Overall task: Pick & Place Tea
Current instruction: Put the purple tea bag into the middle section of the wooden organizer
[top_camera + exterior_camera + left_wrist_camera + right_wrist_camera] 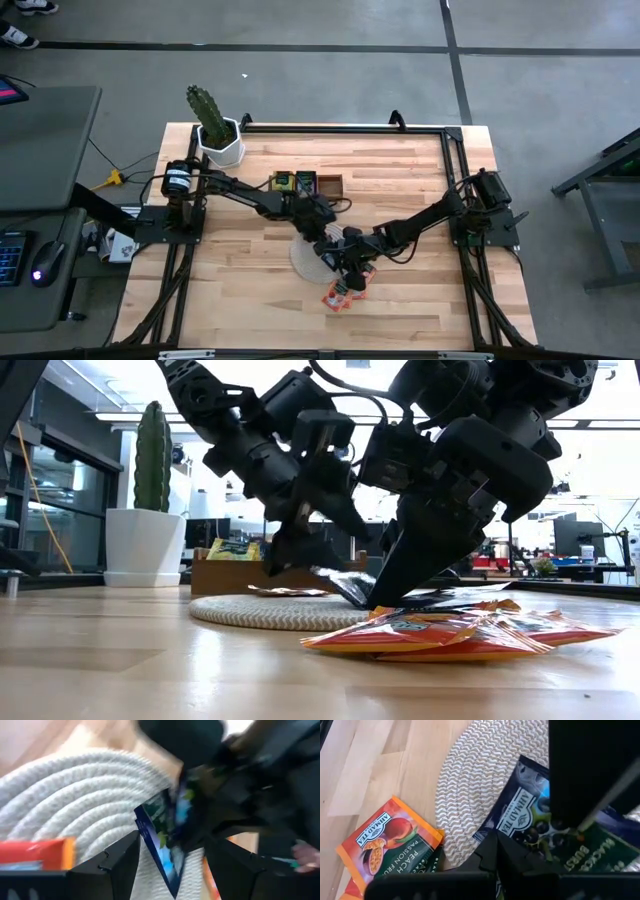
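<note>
Right wrist view: closed right pincer pinches the blackcurrant tea sachet over the woven mat; open left pincer straddles it without gripping it.

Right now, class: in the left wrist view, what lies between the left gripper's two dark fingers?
A dark blue tea sachet, standing on edge over the round woven mat, lies between the open left gripper's fingers. The left wrist view shows it.

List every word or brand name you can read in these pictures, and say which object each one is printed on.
"AHMAD TEA": dark blue sachet on the round mat.
"BLACKC... BURST", partly hidden: same dark blue sachet.
"AHMAD TEA": orange sachet on the table.
"PEACH PASSION FRU...", cut off: same orange sachet.
Print on the tray's packets and the low view's sachets: too small to read.
</note>
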Motion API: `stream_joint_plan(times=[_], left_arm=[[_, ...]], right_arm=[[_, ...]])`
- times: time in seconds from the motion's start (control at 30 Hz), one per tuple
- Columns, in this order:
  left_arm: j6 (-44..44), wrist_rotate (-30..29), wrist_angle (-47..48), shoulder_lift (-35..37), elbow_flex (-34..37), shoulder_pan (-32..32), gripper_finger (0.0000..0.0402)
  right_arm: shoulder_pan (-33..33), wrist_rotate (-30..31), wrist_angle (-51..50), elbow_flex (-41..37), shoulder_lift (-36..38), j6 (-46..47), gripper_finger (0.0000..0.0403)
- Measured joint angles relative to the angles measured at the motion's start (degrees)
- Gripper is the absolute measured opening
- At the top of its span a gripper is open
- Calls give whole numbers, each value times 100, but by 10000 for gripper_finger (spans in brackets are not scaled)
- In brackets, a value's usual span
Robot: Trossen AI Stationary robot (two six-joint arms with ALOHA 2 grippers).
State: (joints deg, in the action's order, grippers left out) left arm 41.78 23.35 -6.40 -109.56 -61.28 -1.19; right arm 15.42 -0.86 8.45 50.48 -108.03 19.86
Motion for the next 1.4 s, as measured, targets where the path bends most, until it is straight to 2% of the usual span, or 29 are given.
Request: stream_joint_plan(times=[0.17,1.4], left_arm=[[-144,-138,357,0,0,0,217],[54,-175,134,2,2,-83,217]], right_arm=[[-2,2,4,0,0,0,0],[-4,63,313,0,-4,-85,0]])
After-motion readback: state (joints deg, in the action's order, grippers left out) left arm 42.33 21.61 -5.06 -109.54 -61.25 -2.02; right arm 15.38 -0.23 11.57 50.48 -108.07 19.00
